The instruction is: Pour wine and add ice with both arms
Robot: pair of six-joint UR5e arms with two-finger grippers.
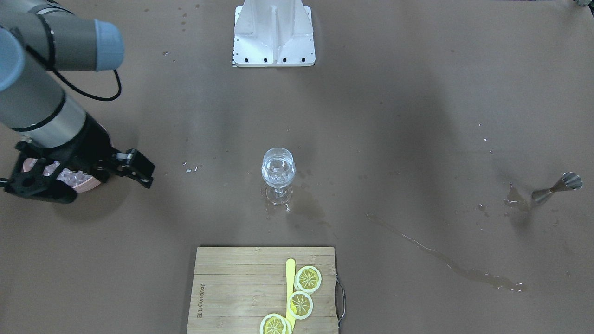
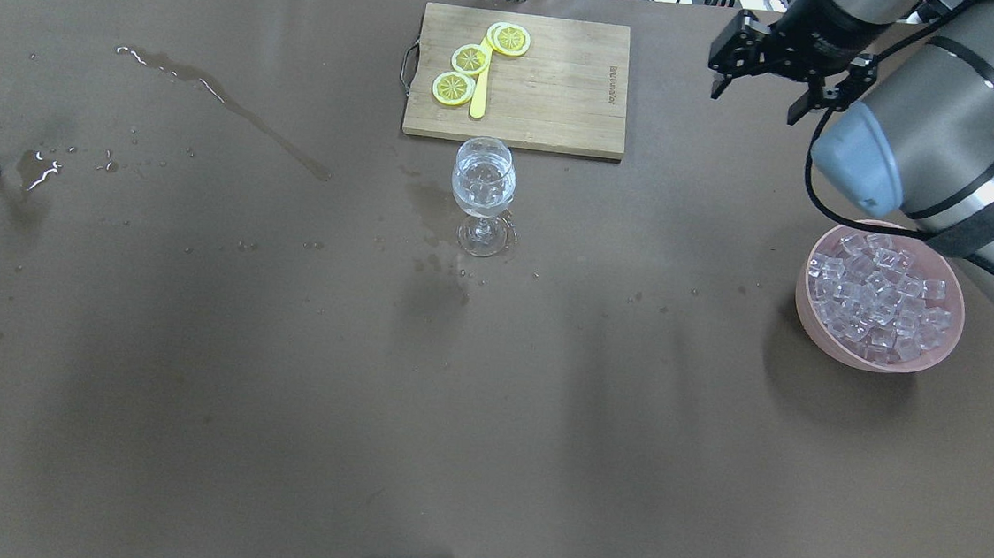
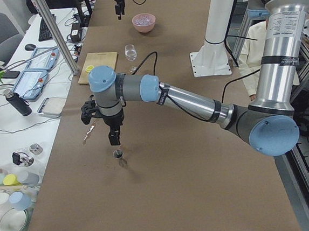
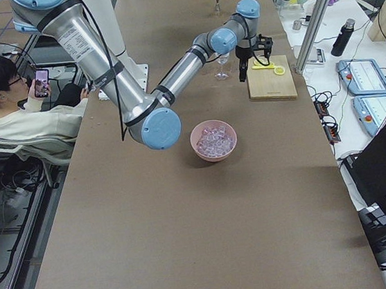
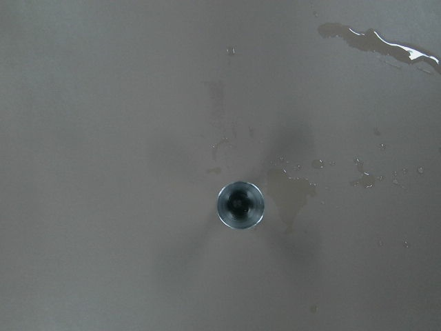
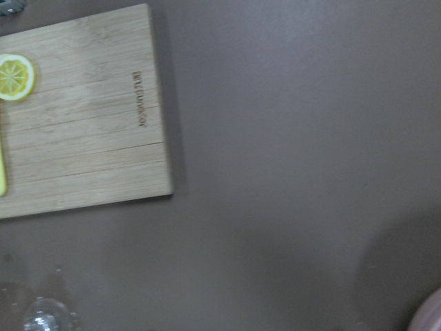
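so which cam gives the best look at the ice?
Overhead exterior: the ice fills the pink bowl and individual cubes are distinct. Exterior right shows it whole but small; exterior left, tiny and far; front-facing, mostly hidden; right wrist, only a bowl edge; left wrist, nothing.

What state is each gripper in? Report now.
Left gripper: holding nothing; open or closed cannot be told, seen only in the side view, above the jigger.
Right gripper: open, holding nothing.
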